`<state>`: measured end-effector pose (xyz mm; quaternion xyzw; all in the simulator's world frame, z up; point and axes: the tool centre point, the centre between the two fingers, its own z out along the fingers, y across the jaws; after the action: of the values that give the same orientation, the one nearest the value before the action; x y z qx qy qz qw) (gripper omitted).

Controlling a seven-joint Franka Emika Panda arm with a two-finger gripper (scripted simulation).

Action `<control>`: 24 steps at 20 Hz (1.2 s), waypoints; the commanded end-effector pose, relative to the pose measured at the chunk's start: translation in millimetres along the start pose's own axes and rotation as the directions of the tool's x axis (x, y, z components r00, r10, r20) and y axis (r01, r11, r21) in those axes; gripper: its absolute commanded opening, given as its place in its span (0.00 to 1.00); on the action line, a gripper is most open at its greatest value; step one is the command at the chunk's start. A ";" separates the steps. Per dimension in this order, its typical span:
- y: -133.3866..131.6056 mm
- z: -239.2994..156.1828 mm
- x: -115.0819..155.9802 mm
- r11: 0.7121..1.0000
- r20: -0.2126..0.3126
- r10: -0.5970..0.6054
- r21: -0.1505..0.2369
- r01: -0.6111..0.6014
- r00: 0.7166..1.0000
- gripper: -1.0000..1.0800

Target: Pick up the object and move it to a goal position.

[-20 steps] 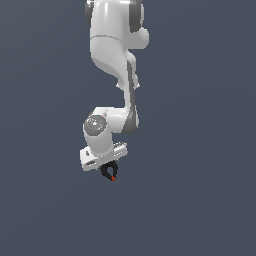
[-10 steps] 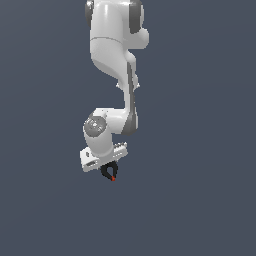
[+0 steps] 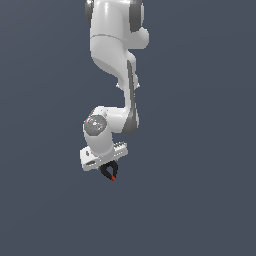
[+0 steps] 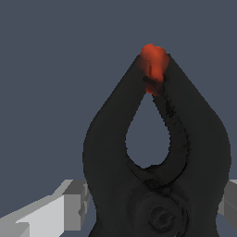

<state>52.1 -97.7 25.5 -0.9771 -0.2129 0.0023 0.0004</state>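
The spring clamp [image 4: 155, 152] fills the wrist view right in front of you: its black looped jaw runs up the view, ending in the red-orange tip [image 4: 153, 65] at the far end. So its long axis lies across the claw's own reach, the clamp flat beneath the claw. The pale fingers [image 4: 51, 210] sit on either side of the clamp's lower body, and you can read the claw [image 3: 109, 169] as clenched on the clamp, which still rests on the ground.

In the exterior view the clamp shows only as a small dark loop with a red dot [image 3: 113, 177] under the white hand, tip pointing down and slightly toward the exterior view's right.

What you cannot see matters: the handles are cut off at the wrist view's edge, so the exact grip point is hidden. No goal marker shows in either view, and the plain grey ground gives you little to judge height against.
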 end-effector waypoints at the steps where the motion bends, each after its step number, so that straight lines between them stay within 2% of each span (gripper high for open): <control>1: -0.7 -11.0 2.8 1.000 -0.003 0.000 -0.002 0.000 1.000 0.00; 9: -9.2 -73.0 14.2 1.000 -0.003 -0.001 -0.002 0.001 1.000 0.00; 24: -30.1 -241.2 46.9 1.000 -0.004 -0.002 -0.002 0.001 1.000 0.00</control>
<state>81.2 -54.1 248.6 -0.9769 -0.2137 0.0009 0.0001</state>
